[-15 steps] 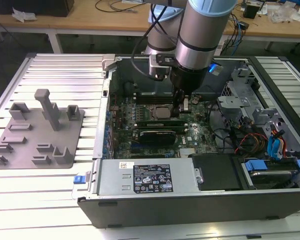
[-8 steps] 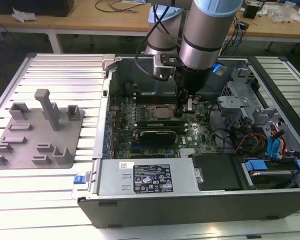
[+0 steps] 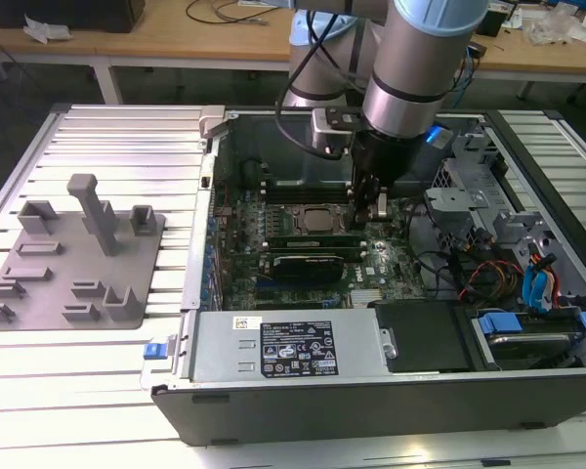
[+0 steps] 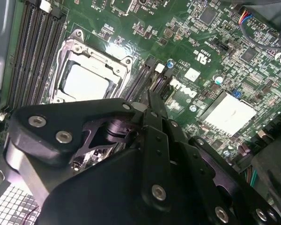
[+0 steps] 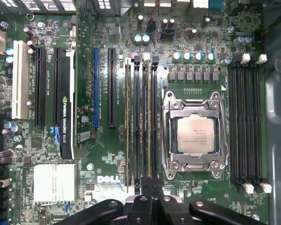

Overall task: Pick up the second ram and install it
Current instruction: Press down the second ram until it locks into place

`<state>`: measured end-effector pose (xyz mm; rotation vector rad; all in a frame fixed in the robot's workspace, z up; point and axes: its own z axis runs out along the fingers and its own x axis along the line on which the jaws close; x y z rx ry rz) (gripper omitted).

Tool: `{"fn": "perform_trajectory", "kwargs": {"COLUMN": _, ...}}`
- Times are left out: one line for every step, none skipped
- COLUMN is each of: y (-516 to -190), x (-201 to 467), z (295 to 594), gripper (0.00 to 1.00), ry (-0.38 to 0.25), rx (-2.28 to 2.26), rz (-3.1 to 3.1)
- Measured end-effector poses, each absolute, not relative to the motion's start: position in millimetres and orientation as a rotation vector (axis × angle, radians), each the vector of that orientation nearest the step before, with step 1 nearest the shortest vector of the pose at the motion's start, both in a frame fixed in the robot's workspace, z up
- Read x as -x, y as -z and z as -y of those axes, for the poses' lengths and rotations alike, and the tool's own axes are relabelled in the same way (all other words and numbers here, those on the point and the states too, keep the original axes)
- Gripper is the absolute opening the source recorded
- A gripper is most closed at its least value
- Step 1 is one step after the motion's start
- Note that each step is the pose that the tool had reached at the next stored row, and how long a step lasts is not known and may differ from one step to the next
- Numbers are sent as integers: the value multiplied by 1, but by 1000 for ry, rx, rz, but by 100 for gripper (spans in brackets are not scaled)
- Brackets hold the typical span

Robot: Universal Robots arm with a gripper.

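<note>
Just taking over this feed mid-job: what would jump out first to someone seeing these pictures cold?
The big grey robot arm reaching down into the open computer case, its gripper low over the motherboard beside the CPU socket. In the first wrist view the gripper sits at the end of the memory slots next to that socket. At the exterior view's left, a grey holder tray rests on the ribbed table.
</note>
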<state>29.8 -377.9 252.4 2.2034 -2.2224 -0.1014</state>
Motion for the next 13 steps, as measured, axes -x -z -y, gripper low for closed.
{"fn": "perform_trajectory", "kwargs": {"y": -251, "x": -30, "z": 378, "gripper": 8, "ry": 101, "rx": -2203, "rz": 2222}}
{"fn": "perform_trajectory", "kwargs": {"y": -251, "x": -30, "z": 378, "gripper": 8, "ry": 101, "rx": -2204, "rz": 2222}}
{"fn": "perform_trajectory", "kwargs": {"y": -250, "x": -31, "z": 378, "gripper": 8, "ry": 101, "rx": -2203, "rz": 2222}}
{"fn": "perform_trajectory", "kwargs": {"y": -249, "x": -33, "z": 378, "gripper": 8, "ry": 101, "rx": -2203, "rz": 2222}}
{"fn": "perform_trajectory", "kwargs": {"y": -247, "x": -34, "z": 378, "gripper": 8, "ry": 101, "rx": -2203, "rz": 2222}}
{"fn": "perform_trajectory", "kwargs": {"y": -244, "x": -34, "z": 378, "gripper": 8, "ry": 101, "rx": -2203, "rz": 2222}}
{"fn": "perform_trajectory", "kwargs": {"y": -242, "x": -34, "z": 377, "gripper": 8, "ry": 101, "rx": -2203, "rz": 2222}}
{"fn": "perform_trajectory", "kwargs": {"y": -241, "x": -34, "z": 377, "gripper": 8, "ry": 101, "rx": -2203, "rz": 2222}}
{"fn": "perform_trajectory", "kwargs": {"y": -240, "x": -34, "z": 377, "gripper": 8, "ry": 101, "rx": -2203, "rz": 2222}}
{"fn": "perform_trajectory", "kwargs": {"y": -239, "x": -34, "z": 376, "gripper": 8, "ry": 101, "rx": -2203, "rz": 2222}}
{"fn": "perform_trajectory", "kwargs": {"y": -237, "x": -34, "z": 376, "gripper": 8, "ry": 101, "rx": -2203, "rz": 2222}}
{"fn": "perform_trajectory", "kwargs": {"y": -236, "x": -34, "z": 376, "gripper": 8, "ry": 101, "rx": -2203, "rz": 2222}}
{"fn": "perform_trajectory", "kwargs": {"y": -236, "x": -34, "z": 376, "gripper": 8, "ry": 101, "rx": -2203, "rz": 2222}}
